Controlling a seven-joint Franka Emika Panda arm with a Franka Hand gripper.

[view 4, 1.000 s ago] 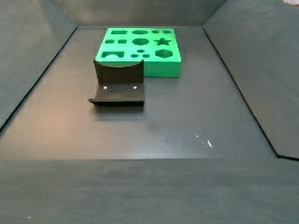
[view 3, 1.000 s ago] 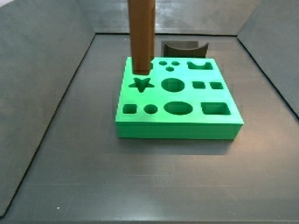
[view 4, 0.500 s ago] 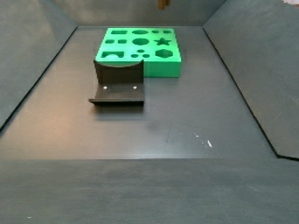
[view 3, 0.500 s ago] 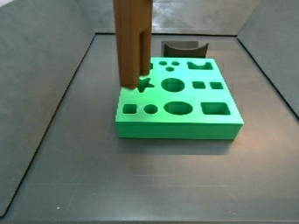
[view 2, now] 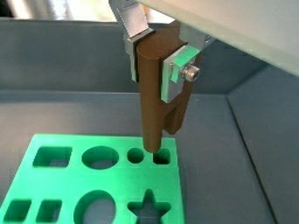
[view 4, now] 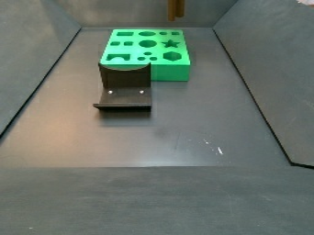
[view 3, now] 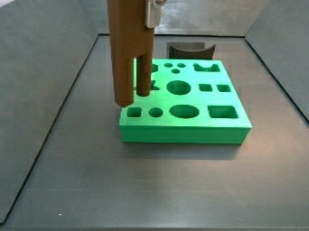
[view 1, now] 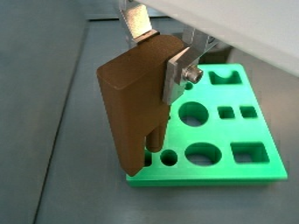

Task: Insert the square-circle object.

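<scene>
The square-circle object [view 3: 128, 50] is a tall brown bar that hangs upright, split end down. My gripper [view 1: 158, 51] is shut on its upper part; the silver fingers [view 1: 177, 66] press its two sides, also in a wrist view [view 2: 156, 52]. The two pegs hover above the green board [view 3: 182, 113], over its left side near the star hole. In a wrist view the bar [view 2: 155, 96] ends just above a small round hole [view 2: 136, 157] and a small square hole [view 2: 162, 157]. In a side view only the bar's tip [view 4: 177, 7] shows, above the board [view 4: 147, 50].
A squat dark grey block with a scooped top [view 3: 190, 48] stands behind the board. The fixture [view 4: 123, 96] stands on the dark floor in front of the board. Grey walls enclose the floor on both sides.
The bar has moved left across the board and lower in the side view, from the back-left holes toward the star hole. Its tip has come into the other side view.
</scene>
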